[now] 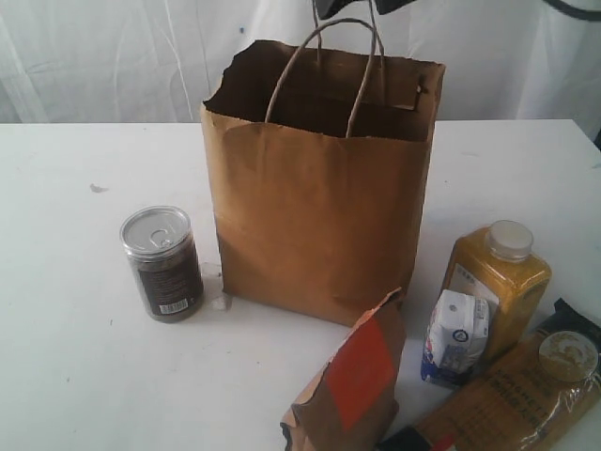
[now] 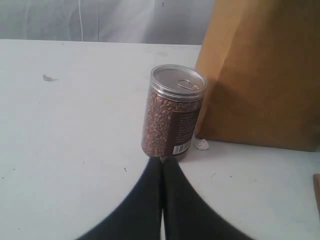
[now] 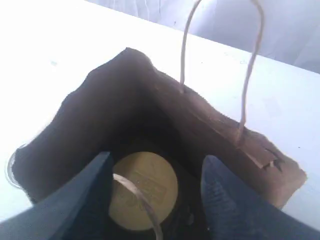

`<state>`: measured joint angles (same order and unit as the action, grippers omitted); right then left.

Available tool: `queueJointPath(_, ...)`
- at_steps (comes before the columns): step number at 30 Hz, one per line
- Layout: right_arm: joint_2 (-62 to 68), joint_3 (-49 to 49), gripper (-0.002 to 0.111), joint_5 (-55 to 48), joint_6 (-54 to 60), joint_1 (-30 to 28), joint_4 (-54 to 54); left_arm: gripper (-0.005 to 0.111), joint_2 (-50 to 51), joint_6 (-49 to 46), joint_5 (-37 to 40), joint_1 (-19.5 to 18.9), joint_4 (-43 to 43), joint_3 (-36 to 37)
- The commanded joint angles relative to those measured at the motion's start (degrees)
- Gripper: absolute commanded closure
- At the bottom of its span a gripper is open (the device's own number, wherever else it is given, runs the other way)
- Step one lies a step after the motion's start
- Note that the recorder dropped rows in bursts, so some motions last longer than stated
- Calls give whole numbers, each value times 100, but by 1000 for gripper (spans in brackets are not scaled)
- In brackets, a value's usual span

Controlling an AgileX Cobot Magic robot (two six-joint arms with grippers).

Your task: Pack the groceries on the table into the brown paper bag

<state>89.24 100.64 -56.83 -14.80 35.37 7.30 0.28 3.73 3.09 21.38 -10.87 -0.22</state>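
Note:
The brown paper bag (image 1: 319, 225) stands upright mid-table. My right gripper (image 3: 157, 160) hangs open over its mouth, fingers apart. Below them, inside the bag, lies the tan lid of the jar (image 3: 150, 175), with a handle loop across it. Only a dark part of that arm (image 1: 343, 7) shows at the exterior view's top edge. The dark can (image 1: 162, 265) stands left of the bag. My left gripper (image 2: 162, 160) is shut and empty, its tips well away from the can (image 2: 172, 112). Front right sit the pouch (image 1: 352, 381), carton (image 1: 455, 338), yellow bottle (image 1: 498, 277) and spaghetti packet (image 1: 512, 399).
The white table (image 1: 75, 357) stretches left and front of the can. A small white scrap (image 2: 201, 145) lies at the bag's (image 2: 260, 75) lower corner. The bag's twisted handles (image 1: 366, 75) stand up above its ragged rim (image 3: 210, 125). A white curtain hangs behind.

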Motion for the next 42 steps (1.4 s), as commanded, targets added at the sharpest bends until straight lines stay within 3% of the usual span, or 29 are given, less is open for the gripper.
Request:
queueJointPath(1,-250,-5,60,-112,68,4,50,107,-28,-9,-2,-20,-57,22)
queueJointPath(4,-458,-5,64,-166,68,4,50,107,-28,-9,-2,-20,-57,22)
queueJointPath(11,-1022,-63,91,-350,68,4,196,107,-28,-9,-2,-20,-57,22)
queueJointPath(16,-1679,-753,108,-115,138,4,232,107,-28,-9,-2,-20,-57,22)
queueJointPath(42,-5736,-4683,108,509,-311,4,382,107,-28,-9,-2,-20,-57,22)
